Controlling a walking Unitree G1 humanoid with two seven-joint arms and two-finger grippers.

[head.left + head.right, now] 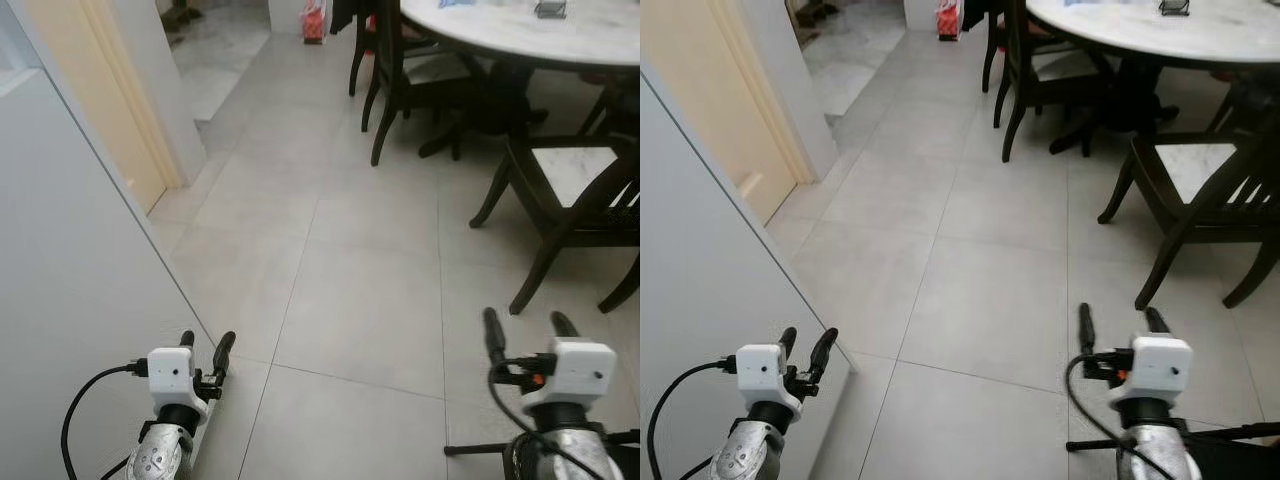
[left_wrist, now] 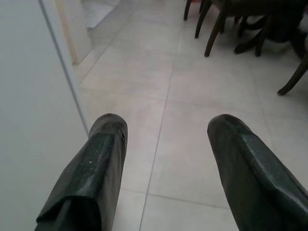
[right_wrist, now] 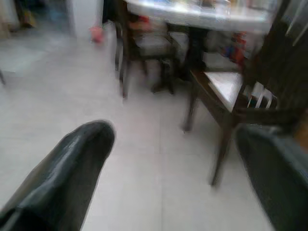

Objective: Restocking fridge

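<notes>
A tiled floor [image 1: 340,300] stretches ahead of the robot. Both claws are held low in front of it, over the floor, carrying nothing. The left claw [image 1: 205,352] has its two black fingers apart, close beside a plain white panel [image 1: 70,280] that runs along the robot's left. The right claw [image 1: 530,330] also has its fingers spread apart. Ahead on the right stands a round table [image 1: 540,40] with dark chairs [image 1: 570,200] around it. A cream door frame [image 1: 100,90] stands beyond the white panel. No fridge can be made out for certain.
</notes>
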